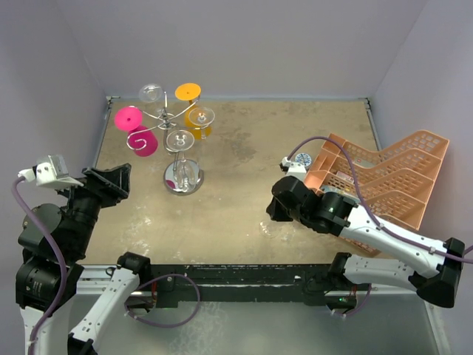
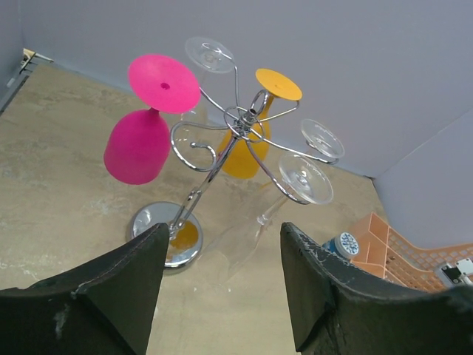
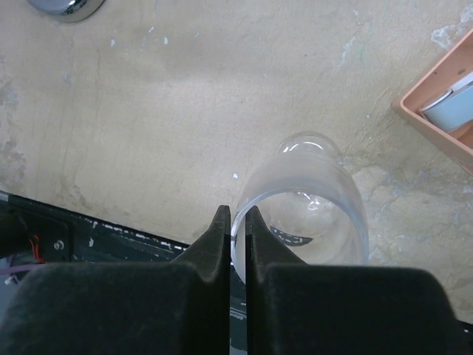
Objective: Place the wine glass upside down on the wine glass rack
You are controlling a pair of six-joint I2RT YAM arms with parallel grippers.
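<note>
1. Right gripper (image 3: 237, 212) is pinched nearly closed on the rim wall of the clear wine glass (image 3: 310, 185), apparently to lift and invert it.
2. That glass seems to stand mouth-up on the table (image 3: 148, 111) near its front edge, well apart from the wine glass rack (image 1: 181, 148).
3. Left gripper (image 2: 222, 231) gapes empty, facing the rack, where a pink glass (image 2: 138, 144) and an orange glass (image 2: 244, 148) hang inverted.

Right wrist: wine glass (image 3: 310, 192) stem hidden behind bowl, foot showing past it; wine glass rack (image 3: 65, 6) base and crate (image 3: 434, 80) cropped by frame edges. Top view: glass barely discernible.
</note>
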